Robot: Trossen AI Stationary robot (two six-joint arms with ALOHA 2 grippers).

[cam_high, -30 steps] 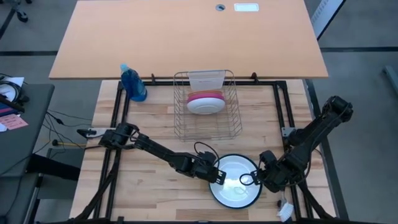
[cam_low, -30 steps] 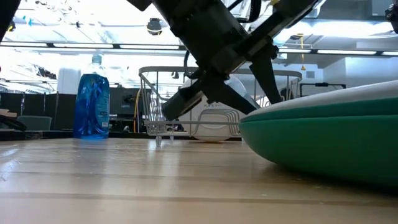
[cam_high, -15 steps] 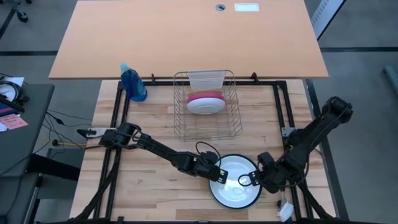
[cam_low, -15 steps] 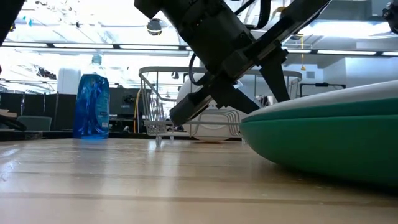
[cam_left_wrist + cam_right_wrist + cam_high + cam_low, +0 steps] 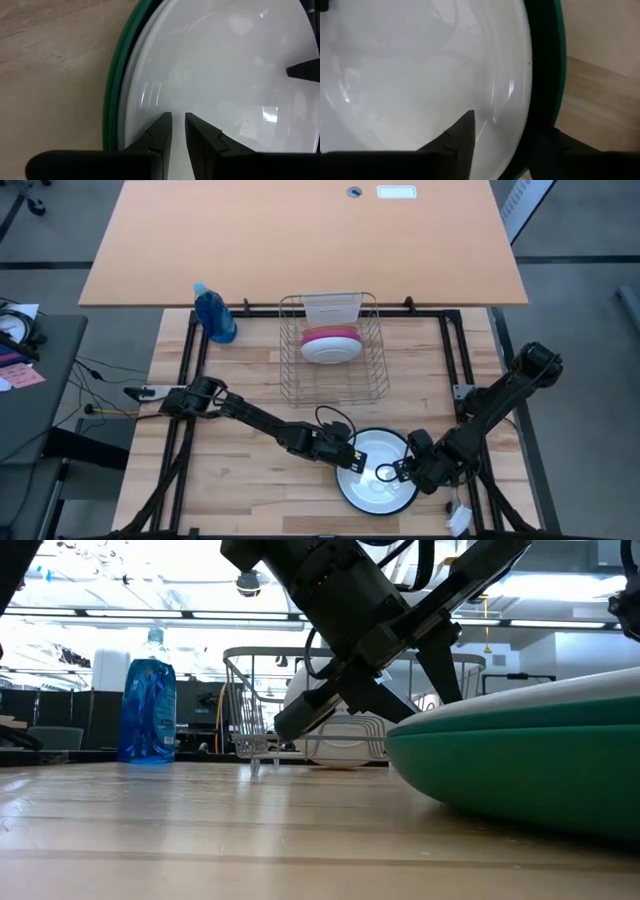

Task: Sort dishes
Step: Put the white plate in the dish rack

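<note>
A white plate (image 5: pixel 375 465) lies in a dark green plate (image 5: pixel 378 511) near the table's front edge, right of the middle. My left gripper (image 5: pixel 352 463) has its fingers all but together over the white plate (image 5: pixel 225 75), just inside its left rim. My right gripper (image 5: pixel 392 472) is open at the plates' right side. One of its fingers (image 5: pixel 465 131) is over the white plate (image 5: pixel 420 65) and the other is outside the green rim (image 5: pixel 545 65). A pink plate (image 5: pixel 330 335) and another white one (image 5: pixel 330 351) stand in the wire rack (image 5: pixel 345 385). My left gripper points its shut fingertips (image 5: pixel 165 125) at the white plate's inner face beside the left rim (image 5: pixel 131 100), slanting down from the table's left. I cannot tell whether they touch it. My right gripper straddles the rim of both plates; I cannot tell whether either finger touches.
The wire rack stands at the table's far middle. A blue dish soap bottle (image 5: pixel 215 313) stands at the far left, also seen in the low view (image 5: pixel 148 710). Bare wood lies between the rack and the stacked plates, and to the plates' left.
My right gripper has moved toward the table's left, from just outside the plates' right rim to over it, staying open. My left gripper has shifted a little toward the plates and down. The plates have not moved.
</note>
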